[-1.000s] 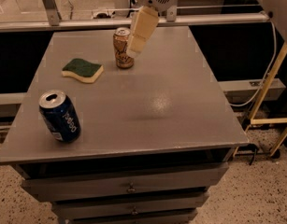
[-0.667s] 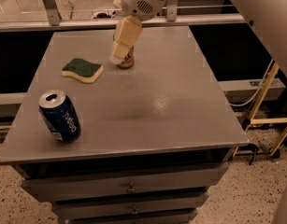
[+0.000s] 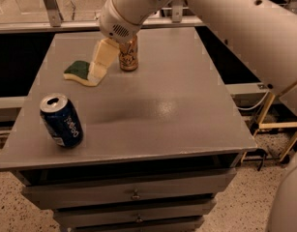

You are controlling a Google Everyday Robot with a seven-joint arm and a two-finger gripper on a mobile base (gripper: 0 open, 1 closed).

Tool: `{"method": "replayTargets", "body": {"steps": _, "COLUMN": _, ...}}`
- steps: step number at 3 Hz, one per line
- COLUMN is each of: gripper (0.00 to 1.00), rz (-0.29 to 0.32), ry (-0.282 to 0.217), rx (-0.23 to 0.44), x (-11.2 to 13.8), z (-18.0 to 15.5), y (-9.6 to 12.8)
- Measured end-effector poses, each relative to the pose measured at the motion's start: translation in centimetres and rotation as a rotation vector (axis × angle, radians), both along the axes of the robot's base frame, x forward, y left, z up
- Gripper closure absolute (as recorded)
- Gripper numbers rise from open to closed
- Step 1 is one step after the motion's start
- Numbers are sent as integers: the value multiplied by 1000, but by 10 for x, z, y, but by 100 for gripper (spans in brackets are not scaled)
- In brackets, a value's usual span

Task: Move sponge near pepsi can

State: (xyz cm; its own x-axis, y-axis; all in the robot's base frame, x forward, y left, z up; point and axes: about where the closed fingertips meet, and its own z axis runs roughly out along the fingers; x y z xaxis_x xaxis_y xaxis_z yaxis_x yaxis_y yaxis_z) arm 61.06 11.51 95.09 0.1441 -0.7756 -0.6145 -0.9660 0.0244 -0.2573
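Sponge point(image 3: 78, 69), 10 o'clock on bench point(image 3: 177, 105): likely light, soft, compressible, non-slip; pinch across narrow width; gripper point(image 3: 96, 74) at its 3 o'clock end, grip state cannot be told; pepsi can point(image 3: 62, 121) at 8 o'clock.

A single camera is set high in front of the surface point(image 3: 177, 105) and tilted steeply downward, so the grey top is viewed from above, from its near edge toward its far edge. The whole top is taken in at middle distance, and the drawer fronts point(image 3: 133, 195) are seen below the near edge. The pepsi can point(image 3: 61, 120) is shown nearest the lens, at lower left; the sponge point(image 3: 78, 70) and the gold-brown can point(image 3: 129, 57) are shown farther back. The arm point(image 3: 225, 18) is seen entering from the upper right, close to the lens, and the gripper point(image 3: 97, 71) is seen over the sponge's right end.
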Motion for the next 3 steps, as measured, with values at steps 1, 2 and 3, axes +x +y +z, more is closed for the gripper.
{"method": "replayTargets", "body": {"steps": 1, "gripper": 0, "rz": -41, "ry": 13, "rx": -43, "x": 2, "z": -25, "y": 10}}
{"method": "replayTargets", "body": {"steps": 2, "gripper": 0, "rz": -78, "ry": 71, "rx": -7, "x": 2, "z": -52, "y": 19}}
{"method": "replayTargets", "body": {"steps": 3, "gripper": 0, "rz": -85, "ry": 146, "rx": 42, "x": -6, "z": -78, "y": 35}}
